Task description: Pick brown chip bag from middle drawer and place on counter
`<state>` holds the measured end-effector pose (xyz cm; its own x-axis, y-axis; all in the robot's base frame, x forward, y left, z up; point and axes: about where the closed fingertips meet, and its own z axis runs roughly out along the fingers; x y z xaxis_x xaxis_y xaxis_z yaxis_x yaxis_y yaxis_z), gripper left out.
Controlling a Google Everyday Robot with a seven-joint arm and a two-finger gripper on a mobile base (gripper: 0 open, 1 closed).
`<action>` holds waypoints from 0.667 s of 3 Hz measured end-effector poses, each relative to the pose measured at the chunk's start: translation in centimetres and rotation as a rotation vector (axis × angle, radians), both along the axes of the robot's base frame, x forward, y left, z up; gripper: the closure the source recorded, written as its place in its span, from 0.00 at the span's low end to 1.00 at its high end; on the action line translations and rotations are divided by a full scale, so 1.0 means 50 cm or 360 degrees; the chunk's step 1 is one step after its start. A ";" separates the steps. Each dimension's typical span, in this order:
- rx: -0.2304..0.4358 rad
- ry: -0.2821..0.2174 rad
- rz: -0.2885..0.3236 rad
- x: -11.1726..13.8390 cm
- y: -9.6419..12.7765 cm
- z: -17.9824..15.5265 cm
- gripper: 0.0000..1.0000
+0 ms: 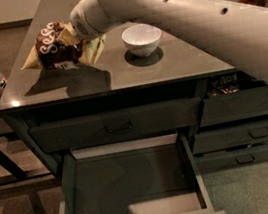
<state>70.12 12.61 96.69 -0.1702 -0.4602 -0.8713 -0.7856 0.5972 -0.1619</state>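
While the tool (74, 39) grips the crinkly brown chip bag (52, 47) over the glossy stone-like counter (119, 76) | round white bowl (141, 39) near | middle drawer (130, 180) open, pale floor

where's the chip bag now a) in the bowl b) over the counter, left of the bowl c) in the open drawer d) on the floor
b: the chip bag is at the gripper above the counter at its left end, left of the bowl, not in the drawer.
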 end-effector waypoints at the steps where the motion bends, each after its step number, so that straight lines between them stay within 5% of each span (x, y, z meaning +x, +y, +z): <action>1: -0.0037 0.0030 -0.0017 0.029 0.005 -0.022 1.00; 2: -0.0067 0.0064 -0.0032 0.049 0.005 -0.052 1.00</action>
